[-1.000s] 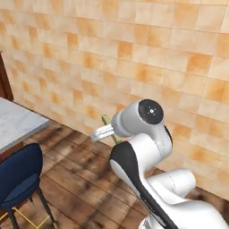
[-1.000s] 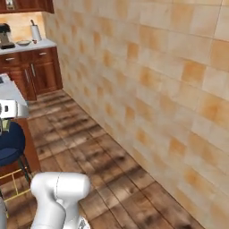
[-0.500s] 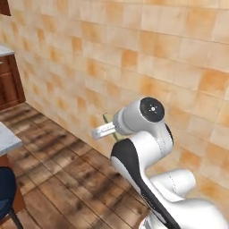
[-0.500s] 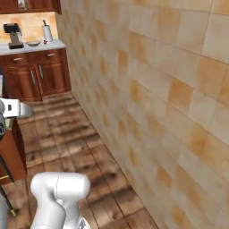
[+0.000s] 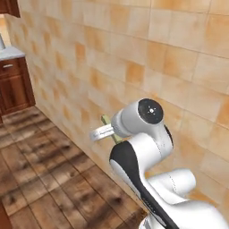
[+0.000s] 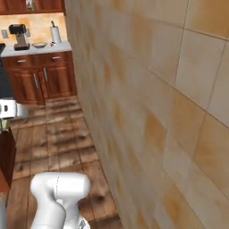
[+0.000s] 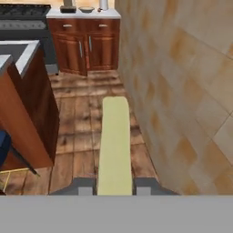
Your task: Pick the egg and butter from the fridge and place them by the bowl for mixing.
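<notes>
The hand (image 7: 114, 189) is pinching the butter (image 7: 114, 145). In the hand view the two dark finger tips (image 7: 82, 185) press on the near end of the pale yellow stick, one on each side. The stick points away from the hand, over the wood floor (image 7: 86, 123).

In the left base view a bit of the butter (image 5: 107, 121) pokes out behind the white arm (image 5: 138, 147), close to the tiled wall (image 5: 147, 58). The arm looks just the same as it did a moment ago, and the butter has not slipped.

What has changed is the room around it. The whole picture has slid, so the base is turning or driving. A second ago the left base view had a grey table top and a blue chair at the left. Now they are gone from that view, and a brown cupboard (image 5: 13, 85) shows far off at the left edge.

In the right base view the tiled wall (image 6: 156, 112) is much nearer and bigger than before. The far table (image 6: 36, 47) with brown doors under it has come closer too. On it stand a dark coffee machine (image 6: 20, 36), a small bowl (image 6: 39, 44) and a white paper roll (image 6: 55, 34).

In the hand view a brown island (image 7: 27, 104) stands at the left, and a dark stove (image 7: 25, 13) is beyond it.
</notes>
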